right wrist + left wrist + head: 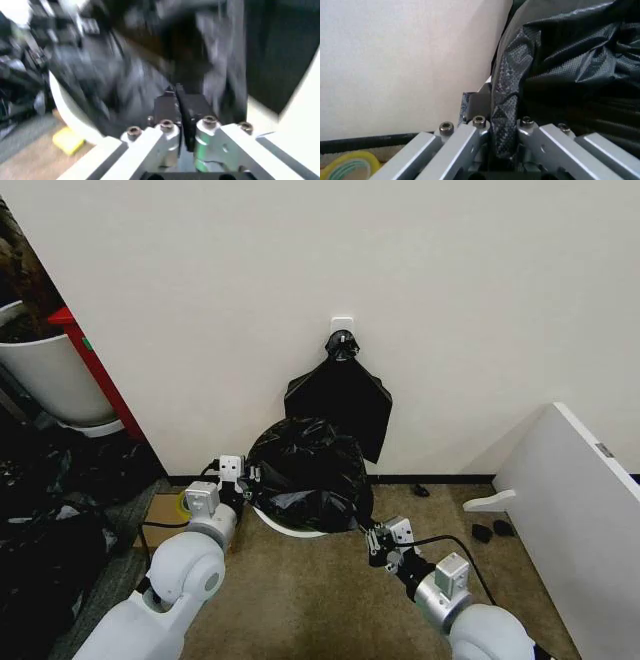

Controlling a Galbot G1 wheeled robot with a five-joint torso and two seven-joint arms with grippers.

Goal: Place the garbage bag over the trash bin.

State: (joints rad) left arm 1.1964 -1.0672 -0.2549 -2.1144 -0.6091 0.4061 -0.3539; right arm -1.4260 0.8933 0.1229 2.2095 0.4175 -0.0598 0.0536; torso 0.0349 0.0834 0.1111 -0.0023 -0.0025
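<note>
Black plastic of the garbage bag [308, 473] drapes over the trash bin [290, 526] in the head view, leaving a sliver of cream rim below, with the left gripper [248, 477] at the bag's left edge and the right gripper [372, 537] at its lower right corner. Left wrist view: that pincer's fingers [479, 132] are clamped on a twisted fold of the bag [560, 67], beside a yellow tape roll [349, 167] on the floor. Right wrist view: the fingers [167, 107] are pressed together just before blurred bag folds [125, 75] and bin rim [70, 112]; whether they pinch plastic I cannot tell.

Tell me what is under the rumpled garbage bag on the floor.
Under the garbage bag a curved strip of the trash bin rim shows at the front. The rest of the bin is covered. The left gripper pinches the bag; the right gripper is at its other side.
</note>
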